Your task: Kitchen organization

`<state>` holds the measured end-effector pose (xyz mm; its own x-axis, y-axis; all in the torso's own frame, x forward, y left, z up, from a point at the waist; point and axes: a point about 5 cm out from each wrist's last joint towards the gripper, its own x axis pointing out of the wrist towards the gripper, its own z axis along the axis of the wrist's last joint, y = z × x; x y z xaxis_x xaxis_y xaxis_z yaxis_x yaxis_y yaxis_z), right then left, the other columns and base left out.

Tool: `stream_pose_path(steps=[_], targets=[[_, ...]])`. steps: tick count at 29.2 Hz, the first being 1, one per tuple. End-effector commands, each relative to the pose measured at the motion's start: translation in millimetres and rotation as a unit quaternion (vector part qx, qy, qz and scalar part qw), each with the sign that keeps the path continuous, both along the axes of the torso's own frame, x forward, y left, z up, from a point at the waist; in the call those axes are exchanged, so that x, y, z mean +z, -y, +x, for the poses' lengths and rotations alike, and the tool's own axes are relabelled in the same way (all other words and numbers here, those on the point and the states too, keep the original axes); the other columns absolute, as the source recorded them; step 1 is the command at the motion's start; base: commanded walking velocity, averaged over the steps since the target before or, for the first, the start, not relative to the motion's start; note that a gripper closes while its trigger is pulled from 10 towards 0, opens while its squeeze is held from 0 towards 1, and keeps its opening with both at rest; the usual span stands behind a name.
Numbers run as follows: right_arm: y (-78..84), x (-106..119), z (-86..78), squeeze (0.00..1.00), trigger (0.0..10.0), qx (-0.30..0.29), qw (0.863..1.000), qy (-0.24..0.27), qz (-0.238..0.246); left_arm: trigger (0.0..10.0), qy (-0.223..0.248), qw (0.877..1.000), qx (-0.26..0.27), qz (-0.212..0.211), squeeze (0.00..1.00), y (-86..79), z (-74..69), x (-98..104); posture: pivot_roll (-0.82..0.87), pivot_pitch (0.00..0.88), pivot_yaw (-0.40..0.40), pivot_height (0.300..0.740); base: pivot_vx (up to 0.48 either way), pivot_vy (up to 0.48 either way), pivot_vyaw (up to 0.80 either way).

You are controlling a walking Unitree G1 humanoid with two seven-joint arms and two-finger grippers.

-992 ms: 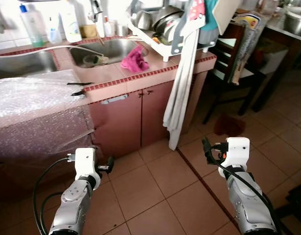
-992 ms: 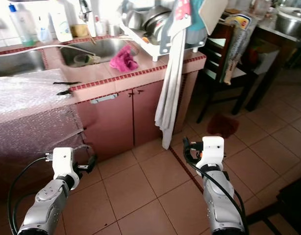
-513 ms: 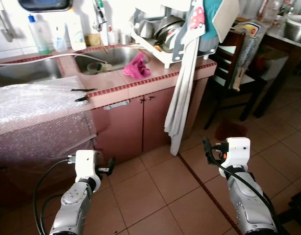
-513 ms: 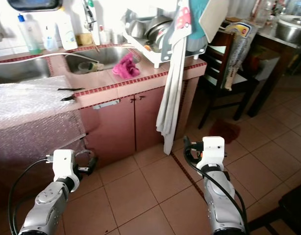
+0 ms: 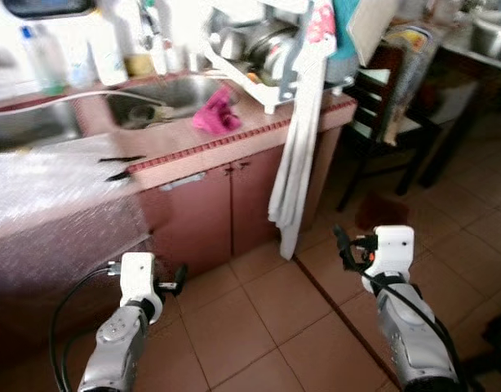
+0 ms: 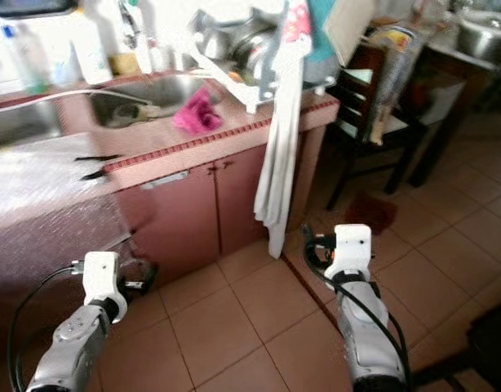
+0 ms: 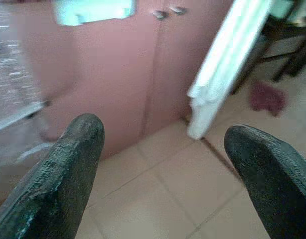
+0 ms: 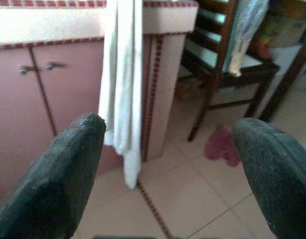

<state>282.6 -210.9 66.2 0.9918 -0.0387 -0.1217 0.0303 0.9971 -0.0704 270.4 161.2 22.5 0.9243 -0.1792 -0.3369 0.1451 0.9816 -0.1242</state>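
A pink cloth [image 5: 216,114] lies on the tiled counter at the edge of the steel sink [image 5: 165,91]. To its right a white dish rack [image 5: 265,59] holds metal pots, and a long white towel [image 5: 295,163] hangs from it down past the cabinet doors [image 5: 226,196]. My left gripper [image 5: 179,278] is held low over the floor tiles, open, with nothing between its fingers [image 7: 68,164]. My right gripper [image 5: 342,243] is also low and open, and it points at the towel [image 8: 120,84] and the counter's corner.
Bubble wrap [image 5: 55,188] covers the counter's left part and hangs over its front. Bottles [image 5: 104,53] stand behind the sink. A dark wooden chair [image 5: 381,106] and a table stand to the right. A dark red rag [image 5: 381,211] lies on the floor.
The whole picture has shifted slightly and become blurred, so the camera is moving. Both arms keep the same pose, with their grippers open.
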Motion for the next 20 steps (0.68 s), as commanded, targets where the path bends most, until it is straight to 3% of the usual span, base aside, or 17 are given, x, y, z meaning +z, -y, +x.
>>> stream_pose_path(steps=[1, 20], targets=[[-10.8, 4.0, 4.3, 0.00, 10.0, 0.013, 1.000, 0.013, 0.005, 10.0, -0.005, 1.000, 0.012, 0.016, 0.00, -13.2, -2.6, -1.6, 0.02, 0.000, 0.001, 0.740, 0.315, 0.000, -0.66], [-9.9, 4.0, 5.3, 0.00, 10.0, 0.011, 1.000, 0.015, 0.004, 10.0, -0.010, 1.000, 0.004, 0.016, 0.00, -9.8, -3.6, -4.9, 0.02, 0.000, -0.002, 0.740, 0.317, 0.000, -0.61]])
